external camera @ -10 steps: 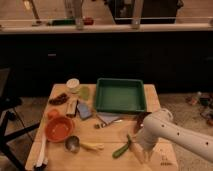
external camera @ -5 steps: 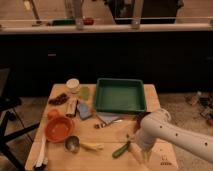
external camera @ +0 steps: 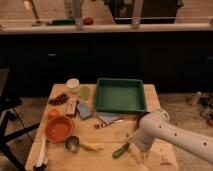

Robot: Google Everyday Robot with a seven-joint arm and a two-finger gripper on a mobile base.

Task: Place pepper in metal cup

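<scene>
Gripper [external camera: 134, 148] (spread or pressed together, I cannot tell) hangs just beside the pepper [external camera: 120, 150] on the bench [external camera: 107, 137]; cup [external camera: 72, 144] stands well apart, tray [external camera: 120, 80] bare inside.

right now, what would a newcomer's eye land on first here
The big white robot arm reaching in from the lower right grabs attention first, its gripper low over the table's front edge just right of the green pepper. Next comes the bright green tray at the back of the wooden table, then the orange bowl at the front left with the small metal cup beside it.
</scene>
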